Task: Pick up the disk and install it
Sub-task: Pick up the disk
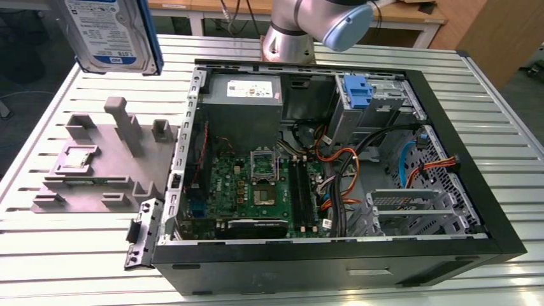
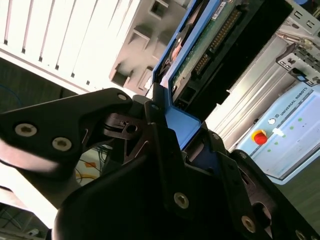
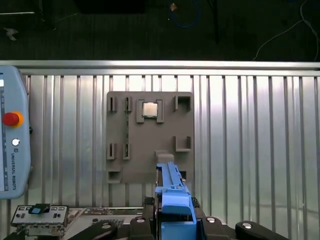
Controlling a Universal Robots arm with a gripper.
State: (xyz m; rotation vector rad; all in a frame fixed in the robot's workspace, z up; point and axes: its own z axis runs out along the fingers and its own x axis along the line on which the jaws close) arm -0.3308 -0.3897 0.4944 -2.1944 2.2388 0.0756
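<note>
Clamping the disk by its blue rail in the gripper, apparently edge-only, and holding it high above the grey fixture, risking tilt or slip through that narrow purchase.

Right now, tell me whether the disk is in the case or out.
Out: the claw holds the disk aloft, outside the case.

The arm rises at the far edge of the table in the exterior view, showing a grey joint with a blue cap. In the second wrist view, the black gripper is clamped on the blue rail of the disk, with a finger on each side of the rail.
</note>
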